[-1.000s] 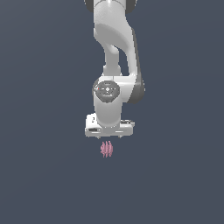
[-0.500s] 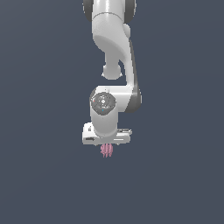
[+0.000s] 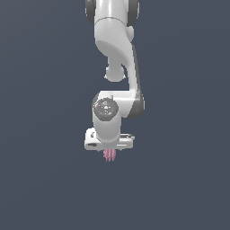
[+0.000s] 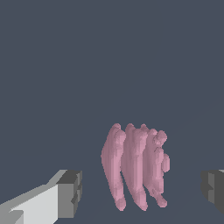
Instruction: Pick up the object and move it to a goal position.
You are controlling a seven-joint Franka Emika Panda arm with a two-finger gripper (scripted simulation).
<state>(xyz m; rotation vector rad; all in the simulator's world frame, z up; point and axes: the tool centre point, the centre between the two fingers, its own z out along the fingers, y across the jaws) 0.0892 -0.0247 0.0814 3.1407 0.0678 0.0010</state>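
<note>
Wrist view shows the pink ridged lump (image 4: 134, 168) sitting between the two dark finger pads (image 4: 70, 192), with open gaps on both sides: the hand (image 4: 142, 190) is spread and touches nothing. The lump's thin slices stand side by side along the line from one pad to the other, and each slice's long axis runs across that line, so closing would press the stack together face to face. It looks a little nearer one pad than the other, though the far pad is cut by the frame edge.

From the exterior view the lump (image 3: 109, 155) pokes out just below the hand (image 3: 109, 152), directly under the wrist on the plain grey tabletop (image 3: 45, 188). My judgement: the hand is centred well enough; the next move is to keep lowering and advancing the open hand over the lump before a squeeze.
</note>
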